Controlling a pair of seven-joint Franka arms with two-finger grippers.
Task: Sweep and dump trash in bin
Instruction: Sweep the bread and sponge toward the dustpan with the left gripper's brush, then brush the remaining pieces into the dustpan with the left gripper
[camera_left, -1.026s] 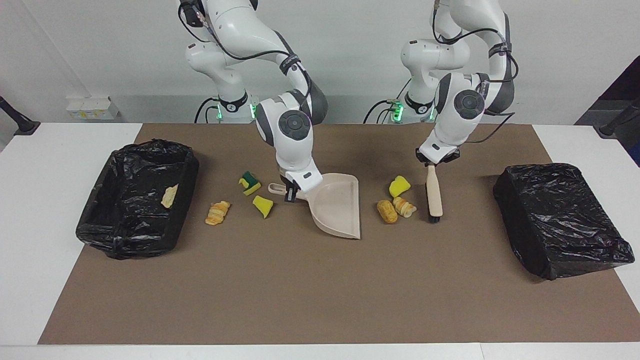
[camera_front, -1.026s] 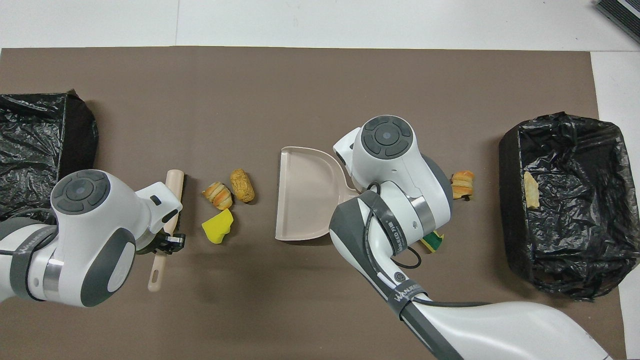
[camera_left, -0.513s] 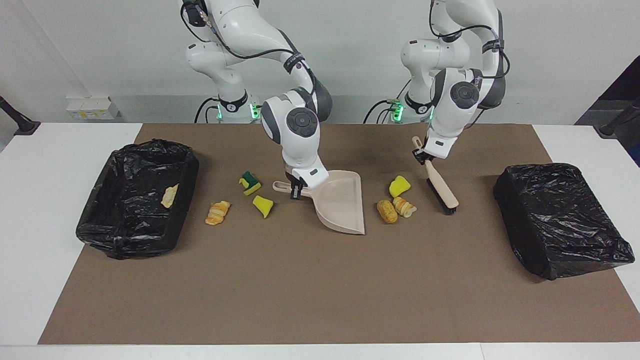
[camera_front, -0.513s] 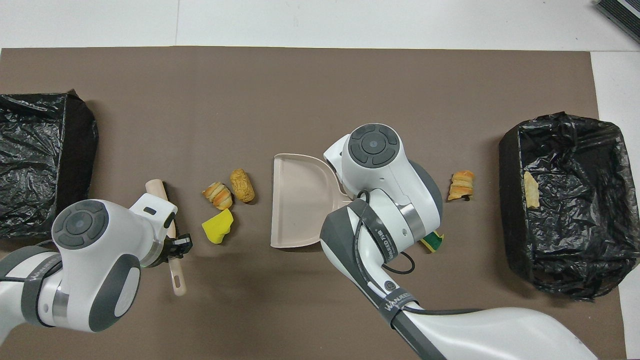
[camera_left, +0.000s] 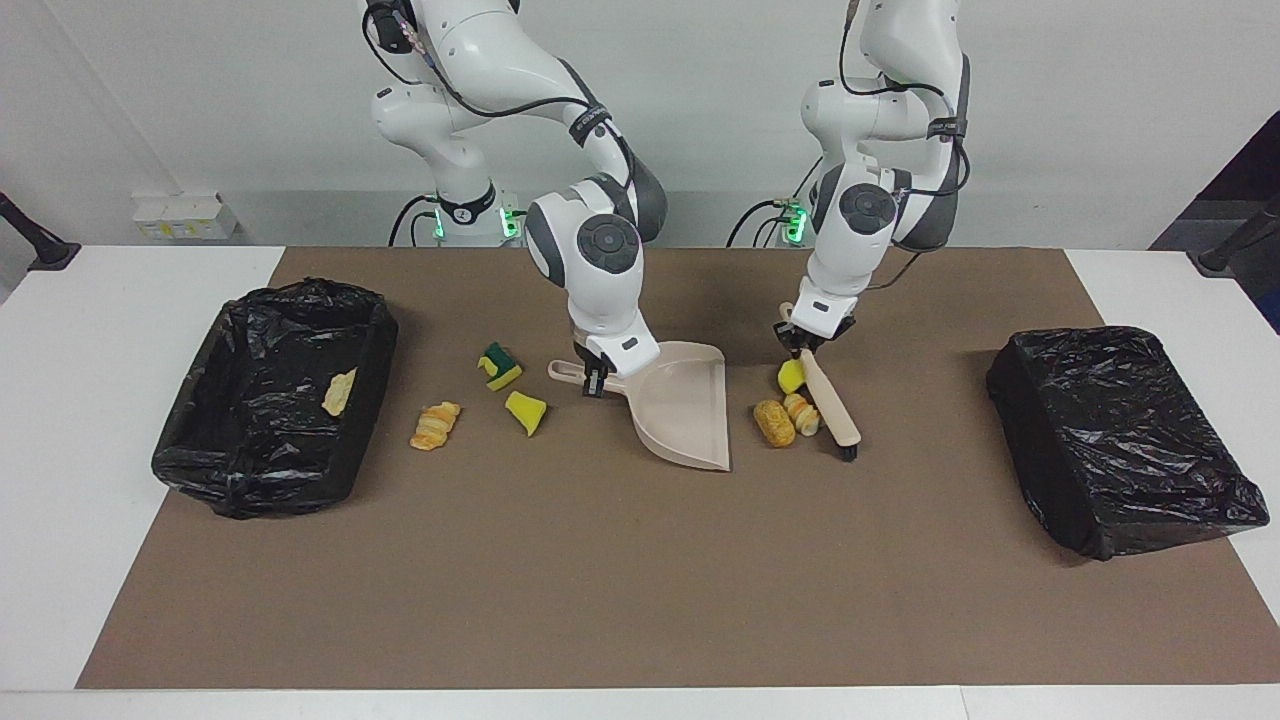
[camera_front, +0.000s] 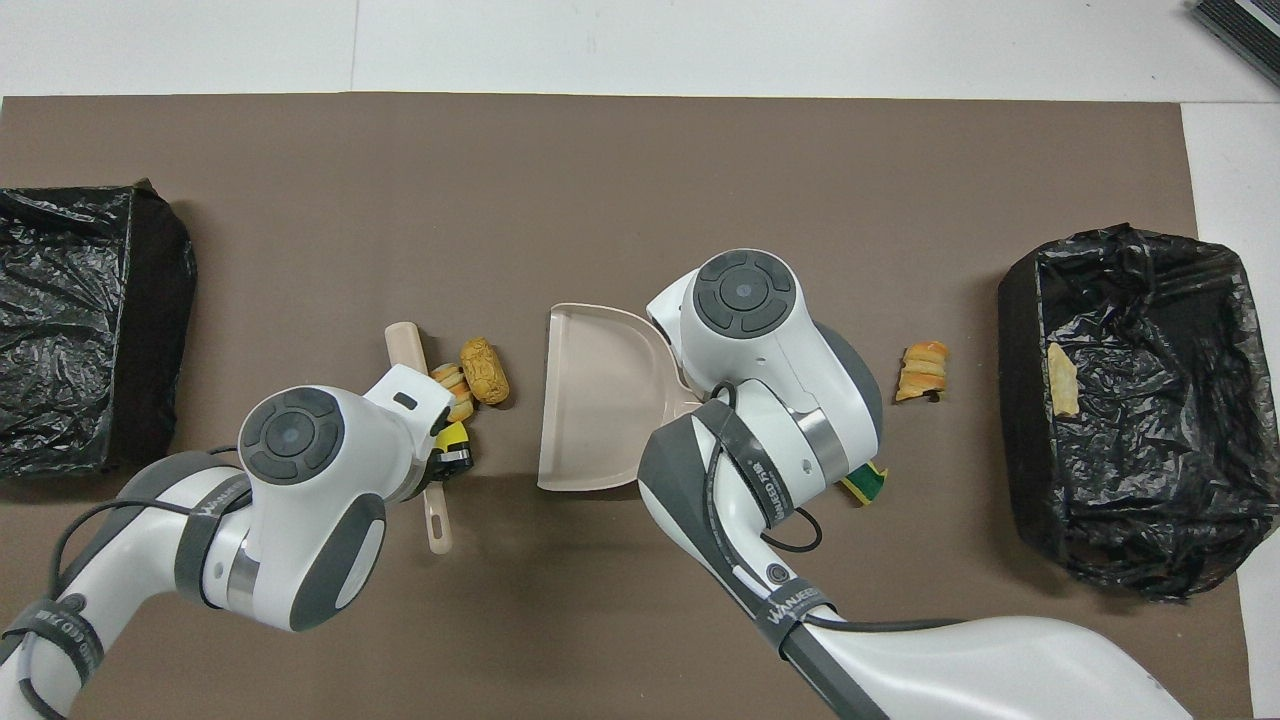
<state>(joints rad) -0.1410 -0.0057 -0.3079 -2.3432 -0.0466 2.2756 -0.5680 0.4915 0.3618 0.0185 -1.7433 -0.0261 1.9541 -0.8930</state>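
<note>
Mid-frame in the facing view, the left gripper (camera_left: 800, 347) pinched the brush (camera_left: 831, 412) against three trash scraps (camera_left: 787, 408). The right gripper (camera_left: 594, 383) clamped the dustpan (camera_left: 682, 408) handle; three more scraps (camera_left: 482, 397) lay left of centre.

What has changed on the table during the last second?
The left gripper, shut on the brush, swung it toward the dustpan, up against the trash pieces. The right gripper, shut on the dustpan's handle, held the dustpan almost still. Both bins and the other scraps stayed.
</note>
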